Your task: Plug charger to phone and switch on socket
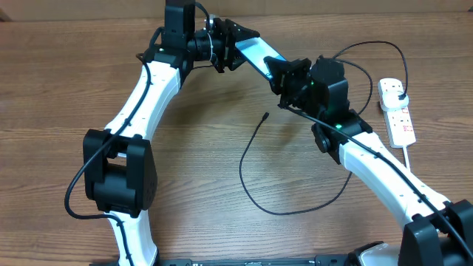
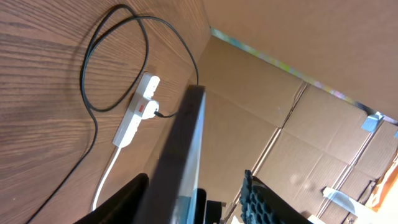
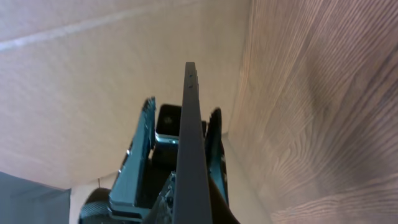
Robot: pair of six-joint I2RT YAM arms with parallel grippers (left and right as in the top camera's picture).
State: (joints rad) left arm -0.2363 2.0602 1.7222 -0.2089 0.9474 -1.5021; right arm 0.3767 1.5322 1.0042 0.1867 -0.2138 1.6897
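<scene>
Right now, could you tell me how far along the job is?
Done: the charger plug sits in the socket. In hand: the phone is between the left end effector and right end effector. Remaining: the tip lies on the table, not in the phone; the socket's on/off state is unclear.

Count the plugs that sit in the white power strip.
1: a white plug near the end of the power strip opposite its white cord; none seems hidden.

Wooden table (image 1: 59, 66); seemingly cardboard boxes (image 2: 323, 155) behind.
</scene>
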